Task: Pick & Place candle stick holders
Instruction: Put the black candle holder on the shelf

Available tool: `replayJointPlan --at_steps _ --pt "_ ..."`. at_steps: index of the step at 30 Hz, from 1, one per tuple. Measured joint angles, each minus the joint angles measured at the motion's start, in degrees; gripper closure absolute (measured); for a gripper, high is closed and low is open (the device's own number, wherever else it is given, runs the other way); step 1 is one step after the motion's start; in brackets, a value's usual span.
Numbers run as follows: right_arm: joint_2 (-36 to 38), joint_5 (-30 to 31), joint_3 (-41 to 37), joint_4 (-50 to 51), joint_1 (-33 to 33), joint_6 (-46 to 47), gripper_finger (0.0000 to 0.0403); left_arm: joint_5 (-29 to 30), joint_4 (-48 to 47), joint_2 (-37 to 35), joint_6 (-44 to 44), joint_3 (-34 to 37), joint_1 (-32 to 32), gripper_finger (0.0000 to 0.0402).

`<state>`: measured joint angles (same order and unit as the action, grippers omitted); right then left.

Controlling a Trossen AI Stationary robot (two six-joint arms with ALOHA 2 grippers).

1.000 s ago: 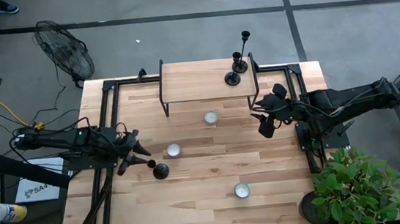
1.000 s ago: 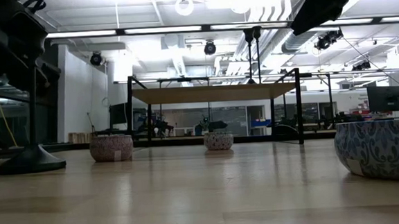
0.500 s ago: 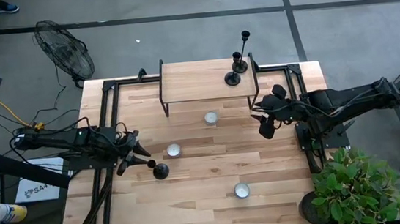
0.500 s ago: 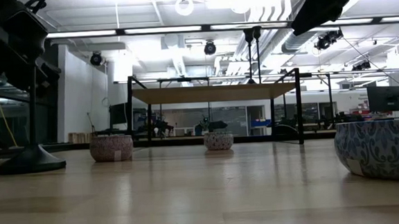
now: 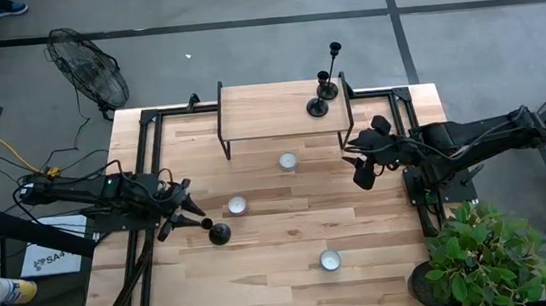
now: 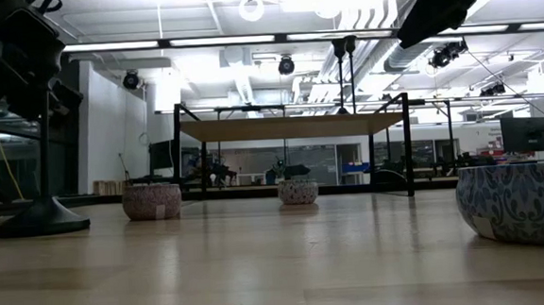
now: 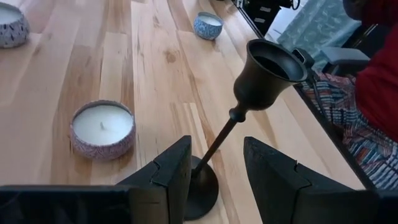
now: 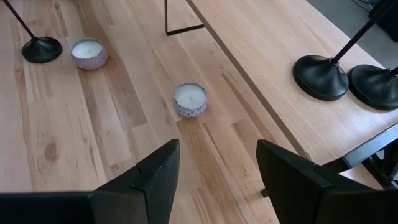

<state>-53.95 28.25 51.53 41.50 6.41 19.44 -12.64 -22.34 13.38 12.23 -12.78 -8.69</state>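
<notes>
The left claw (image 7: 214, 171) stands spread around a candlestick's (image 7: 239, 112) stem, seemingly without touching it; the right claw (image 8: 214, 171) hangs spread over the bench (image 8: 93, 130).

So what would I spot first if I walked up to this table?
Probably the black candlestick standing between the left pincer's open fingers, near the table's left side. Then the two candlesticks up on the raised shelf at the back, and the little tin candles dotted across the table.
</notes>
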Motion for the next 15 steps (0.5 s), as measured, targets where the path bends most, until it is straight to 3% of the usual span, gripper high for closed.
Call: replayJointPlan --at_steps 15 --pt "0.0 0.3 0.0 0.0 0.0 -0.3 0.0194 1.8 5.5 0.0 -2.9 0.0 0.0 0.0257"
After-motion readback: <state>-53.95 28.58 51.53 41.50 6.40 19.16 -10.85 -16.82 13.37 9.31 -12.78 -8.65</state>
